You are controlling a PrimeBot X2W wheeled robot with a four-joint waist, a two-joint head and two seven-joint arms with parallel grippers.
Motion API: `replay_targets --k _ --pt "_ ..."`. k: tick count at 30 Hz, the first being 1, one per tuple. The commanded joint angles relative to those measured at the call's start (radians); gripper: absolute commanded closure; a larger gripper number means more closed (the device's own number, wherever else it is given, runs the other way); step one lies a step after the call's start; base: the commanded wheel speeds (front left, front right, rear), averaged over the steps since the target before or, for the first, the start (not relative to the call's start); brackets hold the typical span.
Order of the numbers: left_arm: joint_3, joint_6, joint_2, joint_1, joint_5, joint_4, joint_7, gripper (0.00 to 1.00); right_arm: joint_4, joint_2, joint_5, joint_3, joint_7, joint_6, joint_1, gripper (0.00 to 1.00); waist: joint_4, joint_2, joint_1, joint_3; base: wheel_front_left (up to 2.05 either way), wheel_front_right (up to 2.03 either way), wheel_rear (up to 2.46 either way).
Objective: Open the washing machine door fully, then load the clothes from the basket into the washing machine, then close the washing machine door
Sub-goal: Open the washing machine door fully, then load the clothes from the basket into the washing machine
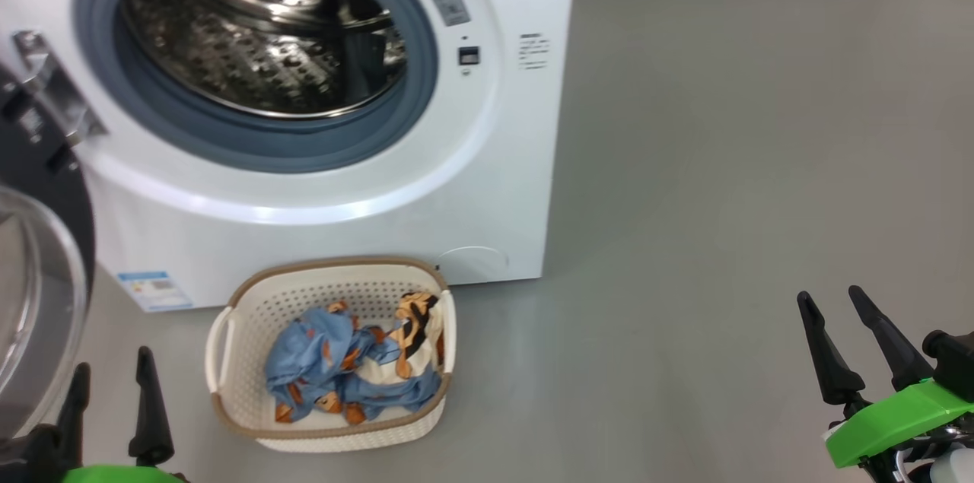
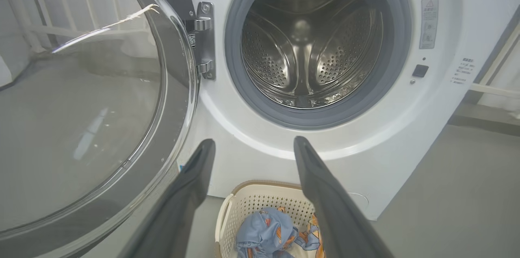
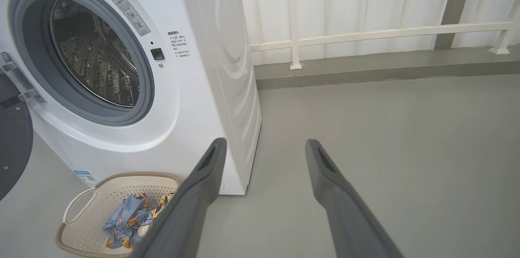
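We see the washing machine door [image 1: 34, 316] swung wide open on its hinge [image 1: 53, 91], at the left of the washing machine [image 1: 487, 186], with its black rim and clear glass bowl standing off the white front. The round opening is uncovered, ringed by the grey gasket [image 1: 228, 144], and we find no garment in the steel drum [image 1: 259, 42]. Just in front of the machine, below that opening, the basket [image 1: 342, 293] sits on the floor [image 1: 723, 163], and the clothes [image 1: 327, 361] lie bunched inside it, light blue and cream with orange figures. A small blue label [image 1: 154, 290] shows on the machine's lower front, to the left of the basket. Our left jaws hang beside the basket's left handle, close under the glass bowl, released and grasping nothing. Our right jaws stand well apart to the right over bare floor, likewise released and empty
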Motion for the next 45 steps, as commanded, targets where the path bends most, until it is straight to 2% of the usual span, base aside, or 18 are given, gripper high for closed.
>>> replay_targets --k 1,18,45 --pt "0.024 -0.001 0.030 -0.015 -0.014 -0.028 -0.005 0.00 -0.020 -0.022 0.000 0.013 -0.012 0.002 0.007 0.00 -0.030 -0.0001 0.0000 -0.010 0.00 0.00 0.00" --pt "-0.055 -0.001 0.040 -0.002 -0.048 -0.045 -0.005 0.00 -0.024 -0.024 -0.001 0.000 -0.012 0.002 0.024 0.00 -0.095 -0.0001 0.0000 -0.010 0.00 0.00 0.00" --pt "-0.114 -0.002 0.068 -0.030 -0.083 -0.073 -0.005 0.00 -0.030 -0.011 -0.008 -0.008 -0.012 0.002 0.004 0.00 -0.081 -0.0001 0.0000 0.017 0.01 -0.04 0.03"
